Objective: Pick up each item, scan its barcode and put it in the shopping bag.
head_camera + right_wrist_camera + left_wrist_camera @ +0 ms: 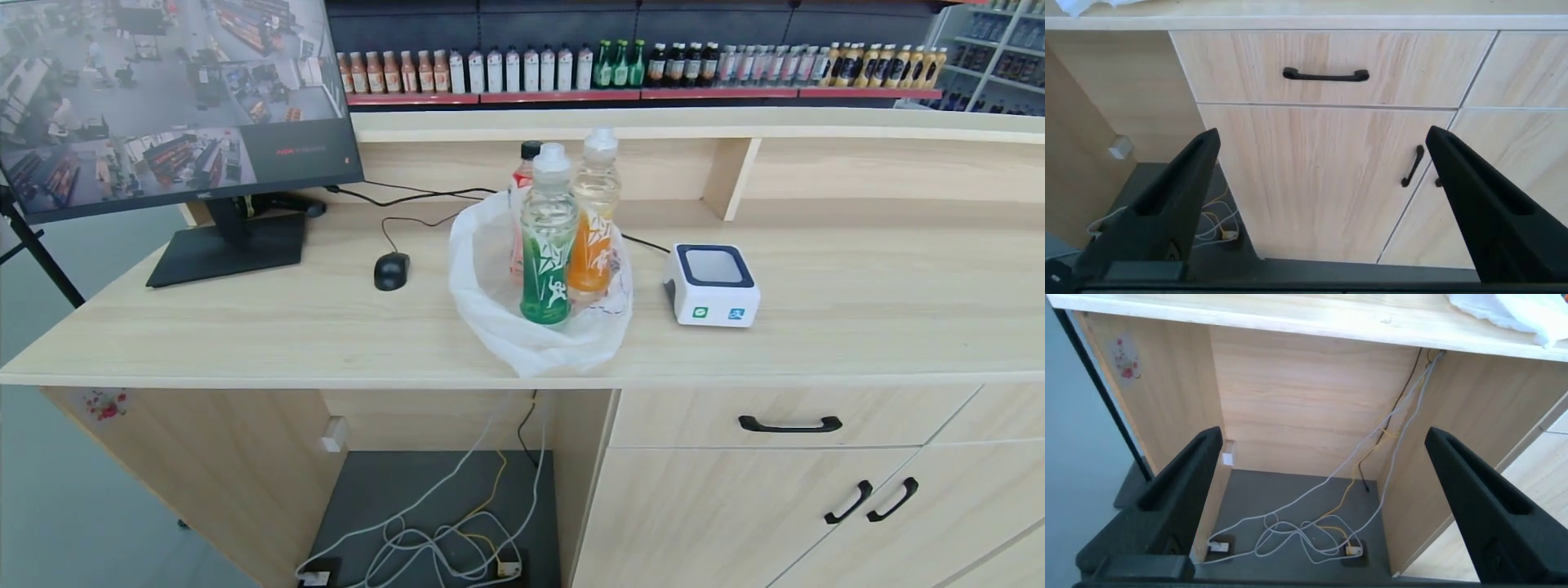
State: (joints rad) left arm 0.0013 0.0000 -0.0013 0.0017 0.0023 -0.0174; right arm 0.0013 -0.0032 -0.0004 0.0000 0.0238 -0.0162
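A: How do the two grippers stand?

B: The left gripper (pixel 1323 437) is spread wide with nothing between its fingers. It sits at about the height of the counter (pixel 857 310) top, and faces the open recess where loose cables (pixel 1306 531) lie on the dark floor panel. The right gripper (pixel 1323 135) is just as wide and empty. Straight ahead of it are the drawer handle (pixel 1325 75) and the cabinet doors.

A: And the shopping bag?

B: The shopping bag (pixel 482 302) is white and sits up on the counter, about level with both grippers and well apart from them. It is ahead and to the right of the left gripper, and ahead and to the left of the right one.

A: What is in it?

B: Three bottles stand upright inside. The green bottle (pixel 548 245) is nearest the grippers, and the orange bottle (pixel 593 220) touches it on the right-gripper side. The red bottle (pixel 522 175) with a black cap is farthest back.

A: The scanner?

B: The scanner (pixel 712 286) is on the counter just beside the bag, above the drawer the right gripper faces. The mouse (pixel 391 270) and monitor (pixel 163 90) lie beyond the bag, on the left gripper's side.
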